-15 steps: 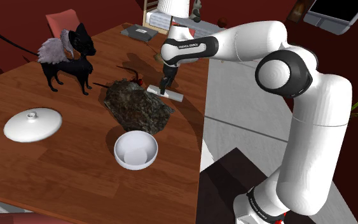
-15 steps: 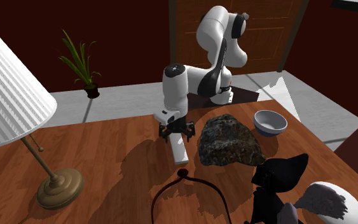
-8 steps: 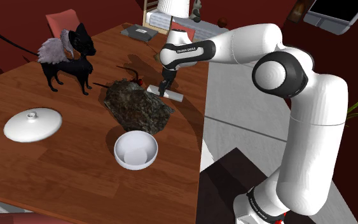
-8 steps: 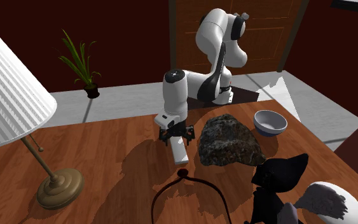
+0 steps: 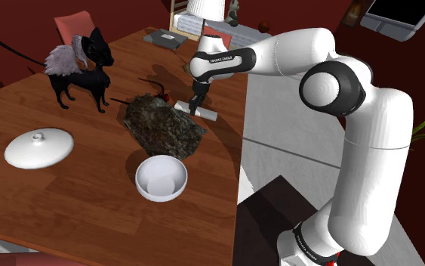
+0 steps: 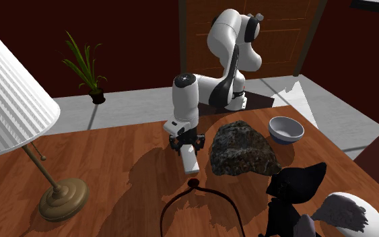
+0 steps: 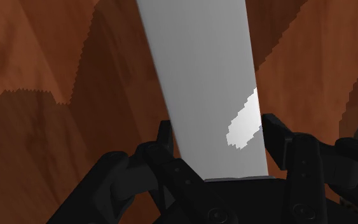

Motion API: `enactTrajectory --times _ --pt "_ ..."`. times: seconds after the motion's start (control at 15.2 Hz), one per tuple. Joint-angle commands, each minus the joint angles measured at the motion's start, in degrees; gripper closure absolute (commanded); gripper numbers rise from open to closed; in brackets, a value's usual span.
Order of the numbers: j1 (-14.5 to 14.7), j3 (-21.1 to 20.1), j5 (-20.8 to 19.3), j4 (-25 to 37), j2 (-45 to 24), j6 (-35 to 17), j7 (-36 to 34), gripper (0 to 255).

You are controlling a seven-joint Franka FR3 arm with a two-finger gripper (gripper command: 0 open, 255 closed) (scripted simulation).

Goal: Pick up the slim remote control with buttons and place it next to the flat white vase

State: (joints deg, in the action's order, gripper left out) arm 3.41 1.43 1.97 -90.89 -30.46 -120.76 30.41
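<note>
Up front, the flat white vase [image 5: 38,147] is seen well apart from the dark rock [image 5: 161,125], off to the shoulder view's left. Just past the rock, the remote [image 7: 196,76] is laid flat on the tabletop [image 5: 67,204]. It's drawn as a plain grey slab and its buttons can't be made out. One end is clamped in the hand [image 7: 215,137], and that end is hidden behind it.

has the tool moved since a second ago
Yes, the tool has dropped lower beside the dark rock and closed on the pale remote.
</note>
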Motion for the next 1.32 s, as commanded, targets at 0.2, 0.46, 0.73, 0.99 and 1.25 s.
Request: enactTrajectory --times 0.2,0.46,0.73,0.99,1.25 --pt "0.0 0.0 0.0 0.0 -0.1 0.0 0.0 255" --pt "0.0 0.0 0.0 0.8 1.0 1.8 -0.1 255" --pt "0.0 0.1 -0.1 2.2 2.1 4.4 -0.1 255" --pt "0.0 0.1 -0.2 3.8 3.1 6.9 -0.2 255" --pt "0.0 0.1 -0.2 5.7 3.9 9.6 -0.3 255"
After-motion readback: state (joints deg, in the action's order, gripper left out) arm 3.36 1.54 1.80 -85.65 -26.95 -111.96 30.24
